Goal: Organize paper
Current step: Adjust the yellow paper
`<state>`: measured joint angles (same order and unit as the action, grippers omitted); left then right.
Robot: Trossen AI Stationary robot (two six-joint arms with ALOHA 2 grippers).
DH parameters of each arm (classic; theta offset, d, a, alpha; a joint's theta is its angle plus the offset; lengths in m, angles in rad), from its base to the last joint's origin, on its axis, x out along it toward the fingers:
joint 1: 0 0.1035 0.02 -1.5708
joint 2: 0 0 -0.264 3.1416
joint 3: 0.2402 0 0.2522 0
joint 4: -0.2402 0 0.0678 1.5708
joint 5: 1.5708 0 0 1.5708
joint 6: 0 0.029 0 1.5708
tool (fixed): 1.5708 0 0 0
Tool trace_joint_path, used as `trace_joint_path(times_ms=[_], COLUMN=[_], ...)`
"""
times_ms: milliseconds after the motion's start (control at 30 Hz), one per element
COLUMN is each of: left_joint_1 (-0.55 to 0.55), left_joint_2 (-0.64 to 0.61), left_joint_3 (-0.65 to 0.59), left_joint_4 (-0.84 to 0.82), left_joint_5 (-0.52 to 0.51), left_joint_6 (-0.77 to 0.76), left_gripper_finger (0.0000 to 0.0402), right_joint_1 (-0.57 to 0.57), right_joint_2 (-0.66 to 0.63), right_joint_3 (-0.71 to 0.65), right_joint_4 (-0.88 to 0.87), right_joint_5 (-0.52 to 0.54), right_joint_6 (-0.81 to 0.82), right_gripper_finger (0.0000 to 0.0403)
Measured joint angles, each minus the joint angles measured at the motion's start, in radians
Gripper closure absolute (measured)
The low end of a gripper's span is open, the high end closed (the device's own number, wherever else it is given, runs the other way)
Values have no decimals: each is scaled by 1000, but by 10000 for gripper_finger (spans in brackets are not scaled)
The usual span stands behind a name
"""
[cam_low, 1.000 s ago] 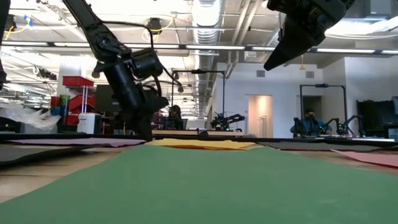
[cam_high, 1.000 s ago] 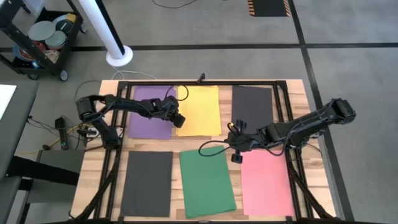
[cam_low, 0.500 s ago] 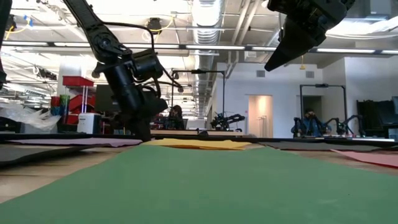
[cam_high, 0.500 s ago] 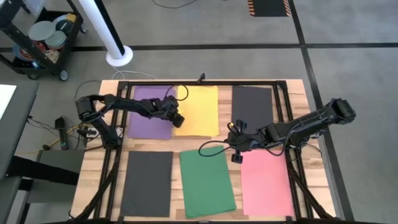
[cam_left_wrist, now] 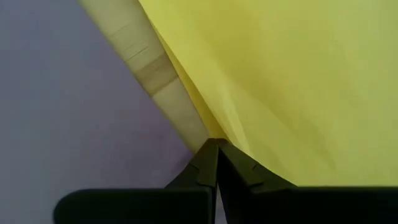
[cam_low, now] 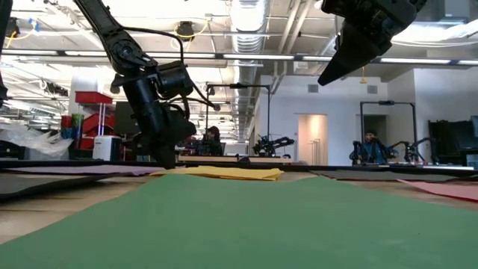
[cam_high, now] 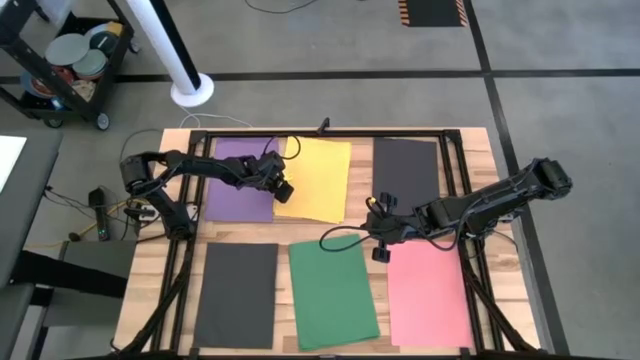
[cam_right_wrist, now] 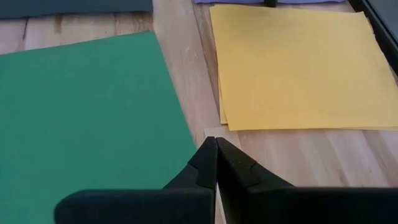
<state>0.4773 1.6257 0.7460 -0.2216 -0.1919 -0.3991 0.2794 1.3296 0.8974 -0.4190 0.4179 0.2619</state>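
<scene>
Left gripper (cam_high: 282,189) sits low at the left edge of the yellow paper (cam_high: 318,180), fingers pressed together; the left wrist view shows the tips meeting right where the yellow edge lifts off the wooden table (cam_high: 480,150), so it looks to be pinching that edge, though the sheet between the tips cannot be made out. Probable reason for the low grip: a flat sheet offers no purchase except at its border. Yellow paper is more than one sheet, edges slightly fanned in the right wrist view (cam_right_wrist: 292,68), and lies a little skewed, just right of the gripper; purple paper (cam_high: 240,180) lies just to its left with a bare strip of wood between. Right gripper (cam_high: 380,240) hangs above the table, well clear of it in the low view (cam_low: 351,56), fingers closed on nothing, likely parked out of the way. Beneath and ahead of it: green paper (cam_high: 333,292) to one side, pink paper (cam_high: 428,295) to the other. Two black sheets, one (cam_high: 236,295) beside the green, one (cam_high: 406,170) beyond the right gripper. All matte, flat, plain.
</scene>
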Motion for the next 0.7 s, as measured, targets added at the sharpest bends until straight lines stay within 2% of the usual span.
trace_joint_path(times_ms=[467, 700], left_joint_1=[-16, -44], left_joint_2=[4, 3], left_joint_3=[22, 24], left_joint_4=[12, 100], left_joint_5=[22, 63], left_joint_6=[0, -29], left_gripper_finger=[401, 401], right_joint_1=[0, 0], right_joint_2=[0, 0], right_joint_3=[0, 0], right_joint_4=[1, 1], right_joint_5=[7, 6], right_joint_6=[2, 2], right_gripper_finger=[403, 403])
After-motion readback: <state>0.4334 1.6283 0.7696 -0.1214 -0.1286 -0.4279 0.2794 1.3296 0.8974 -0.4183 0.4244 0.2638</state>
